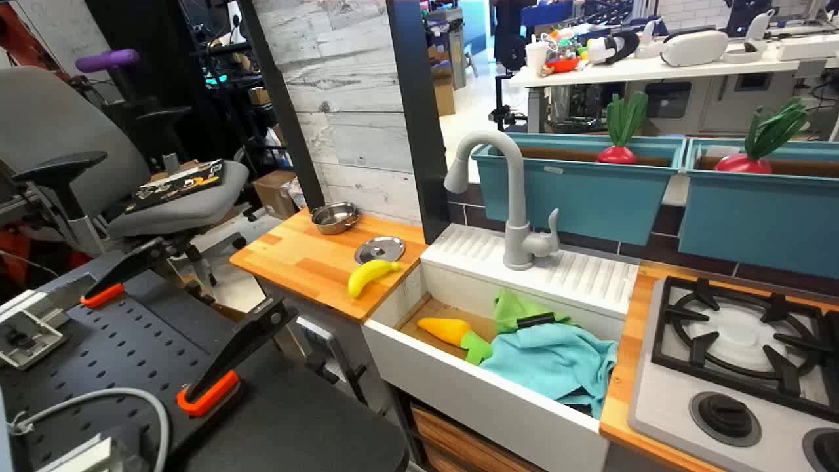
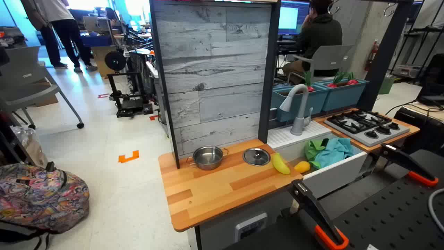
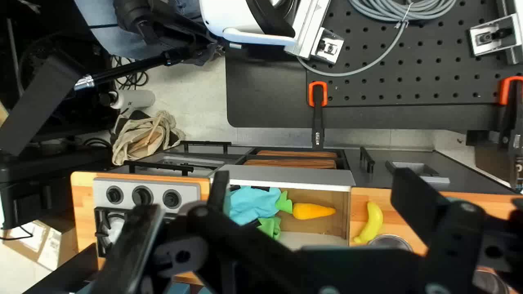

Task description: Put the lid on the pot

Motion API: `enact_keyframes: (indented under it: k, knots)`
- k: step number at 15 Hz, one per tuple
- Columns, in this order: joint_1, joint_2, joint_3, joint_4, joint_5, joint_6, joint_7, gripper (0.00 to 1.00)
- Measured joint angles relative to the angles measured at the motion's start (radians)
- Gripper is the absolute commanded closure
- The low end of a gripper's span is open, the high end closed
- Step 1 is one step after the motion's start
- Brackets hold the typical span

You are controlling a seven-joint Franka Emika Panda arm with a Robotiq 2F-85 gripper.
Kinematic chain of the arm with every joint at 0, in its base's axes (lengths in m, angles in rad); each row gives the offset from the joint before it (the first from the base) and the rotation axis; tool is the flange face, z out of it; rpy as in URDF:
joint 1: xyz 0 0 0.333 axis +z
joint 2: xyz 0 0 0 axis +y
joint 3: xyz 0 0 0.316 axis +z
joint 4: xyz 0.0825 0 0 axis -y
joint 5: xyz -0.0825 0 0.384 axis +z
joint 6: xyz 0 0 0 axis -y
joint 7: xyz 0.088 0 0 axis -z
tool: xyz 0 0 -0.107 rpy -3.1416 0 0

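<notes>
My jaws are spread. The lid (image 2: 256,157) lies on the counter (image 2: 208,194), between the pot (image 2: 208,163) and the banana (image 2: 281,164). I should descend centred over the lid, clear of the banana, before gripping.

In an exterior view, a wheeled chair (image 2: 22,66) stands on pale floor (image 2: 114,201) left of the whitewashed plank panel (image 2: 213,73); right of it, a computer monitor (image 2: 290,19) glows.

Wooden countertop (image 2: 208,191) here: metal pot (image 2: 207,158) far left, lid (image 2: 256,157) flat right of it, yellow banana (image 2: 280,164) just right of lid.
</notes>
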Motion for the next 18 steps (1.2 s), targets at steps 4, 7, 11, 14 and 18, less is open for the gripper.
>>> enact_keyframes:
  k: [4,7,11,14,18]
  knots:
    - [0.0,0.0,0.0,0.0,0.0,0.0,0.0,0.0]
    - [0.003,0.006,-0.001,0.001,0.002,0.007,0.008,0.0]
    - [0.021,0.114,0.0,0.025,0.006,0.115,0.045,0.0]
    - [0.047,0.263,0.003,0.058,0.012,0.245,0.062,0.0]
    - [0.071,0.502,0.003,0.132,0.07,0.403,0.063,0.0]
